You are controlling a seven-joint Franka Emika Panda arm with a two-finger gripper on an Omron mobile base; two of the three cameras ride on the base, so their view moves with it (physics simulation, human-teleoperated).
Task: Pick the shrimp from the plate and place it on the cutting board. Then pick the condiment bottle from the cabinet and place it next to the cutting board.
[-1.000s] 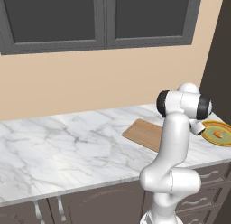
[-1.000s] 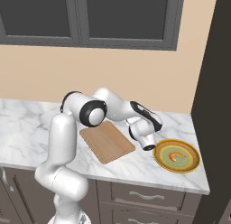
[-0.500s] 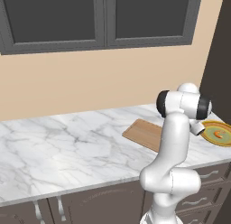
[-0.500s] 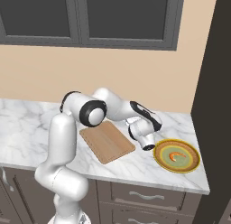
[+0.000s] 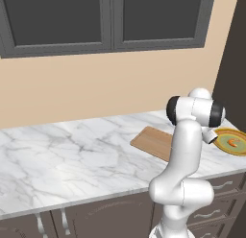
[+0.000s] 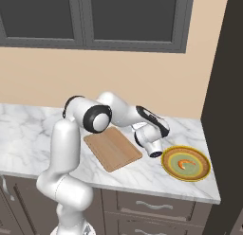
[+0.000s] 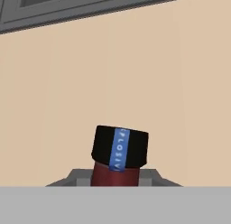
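The condiment bottle (image 7: 119,148), dark red with a black cap and a blue strip, rises between my fingertips in the hand view. My gripper (image 7: 115,180) is shut on it and faces the beige wall. In the right base view the gripper (image 6: 155,152) hangs low over the counter, between the cutting board (image 6: 113,148) and the plate (image 6: 164,162). The orange shrimp (image 6: 186,163) lies at the plate's centre. The left base view shows the board (image 5: 153,142), the plate (image 5: 226,134) with the shrimp (image 5: 233,143), and the gripper (image 5: 210,136) beside the plate. The dark cabinet (image 6: 228,87) stands at the right.
The marble counter (image 6: 28,130) stretches left of the board. Grey glass-fronted wall cupboards (image 6: 95,16) hang above. Drawers (image 6: 156,205) sit under the counter's front edge. The arm's elbow (image 6: 92,118) arches over the board.
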